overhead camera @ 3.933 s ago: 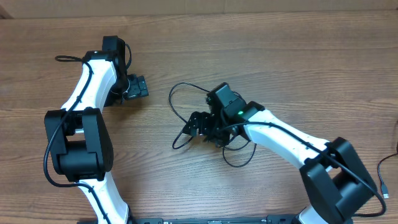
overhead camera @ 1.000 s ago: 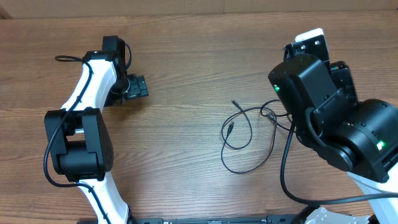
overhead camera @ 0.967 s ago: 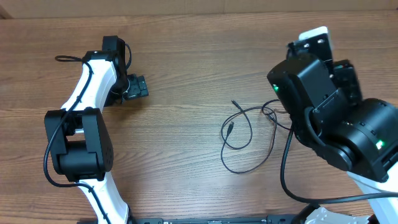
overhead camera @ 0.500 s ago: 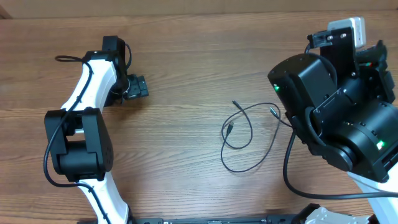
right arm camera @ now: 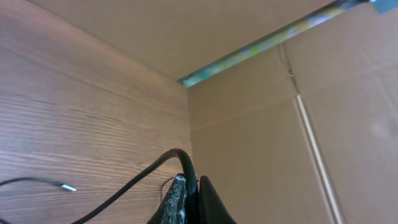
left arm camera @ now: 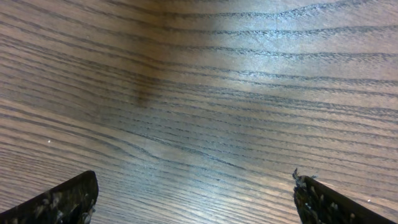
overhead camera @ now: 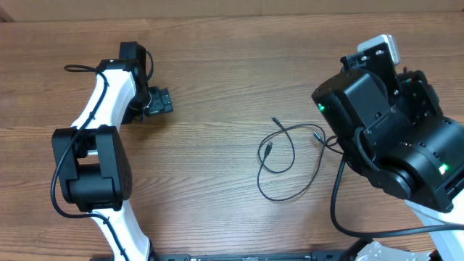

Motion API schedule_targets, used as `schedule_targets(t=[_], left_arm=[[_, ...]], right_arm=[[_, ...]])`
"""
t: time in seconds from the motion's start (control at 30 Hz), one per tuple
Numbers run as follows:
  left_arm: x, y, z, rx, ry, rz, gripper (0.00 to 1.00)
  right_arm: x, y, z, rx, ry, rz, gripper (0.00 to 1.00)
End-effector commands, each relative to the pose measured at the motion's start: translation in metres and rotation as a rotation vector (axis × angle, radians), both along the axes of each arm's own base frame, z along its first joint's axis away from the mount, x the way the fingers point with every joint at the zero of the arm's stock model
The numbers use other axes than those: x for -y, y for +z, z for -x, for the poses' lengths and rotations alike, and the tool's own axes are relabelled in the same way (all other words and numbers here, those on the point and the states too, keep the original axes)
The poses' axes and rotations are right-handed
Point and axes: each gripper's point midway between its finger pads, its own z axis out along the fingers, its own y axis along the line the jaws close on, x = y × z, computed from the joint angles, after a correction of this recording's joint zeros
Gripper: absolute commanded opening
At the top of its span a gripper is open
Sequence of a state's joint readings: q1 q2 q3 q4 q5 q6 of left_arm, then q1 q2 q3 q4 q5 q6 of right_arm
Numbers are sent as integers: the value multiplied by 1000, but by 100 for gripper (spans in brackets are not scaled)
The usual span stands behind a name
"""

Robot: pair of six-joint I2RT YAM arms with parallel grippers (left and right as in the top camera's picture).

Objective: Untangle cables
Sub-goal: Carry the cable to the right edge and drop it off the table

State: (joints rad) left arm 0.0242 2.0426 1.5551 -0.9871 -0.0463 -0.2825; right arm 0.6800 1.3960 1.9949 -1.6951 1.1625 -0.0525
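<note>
Black cable [right arm camera: 146, 169] seemingly pinched in fingers [right arm camera: 210, 202]

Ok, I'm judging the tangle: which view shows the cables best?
Overhead: the cables lie in loose loops, plug ends visible. Right wrist shows only one strand in the right gripper and one plug end; left wrist shows none.

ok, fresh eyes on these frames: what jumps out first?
The bulky black-and-white right arm looms under the overhead camera at the right edge, thin black cables looping on the wood-grain table just left of it. Its wrist view shows the right gripper shut on a strand of them, facing a cardboard wall. The left gripper hangs open over bare wood, far left.
</note>
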Motion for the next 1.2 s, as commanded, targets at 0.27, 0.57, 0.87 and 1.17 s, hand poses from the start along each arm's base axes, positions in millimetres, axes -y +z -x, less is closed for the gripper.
schedule_targets(t=[0.27, 0.57, 0.87, 1.17], left_arm=[[-2, -2, 1, -4, 13, -8, 100], [-2, -2, 1, -4, 13, -8, 100], [-2, -2, 1, -4, 13, -8, 100], [-2, -2, 1, -4, 13, -8, 100]], right_arm=[[75, -2, 10, 9, -277, -60, 4], [146, 9, 37, 64, -576, -14, 4], [174, 80, 70, 384, -860, 206, 4], [169, 82, 36, 498, -751, 14, 4]])
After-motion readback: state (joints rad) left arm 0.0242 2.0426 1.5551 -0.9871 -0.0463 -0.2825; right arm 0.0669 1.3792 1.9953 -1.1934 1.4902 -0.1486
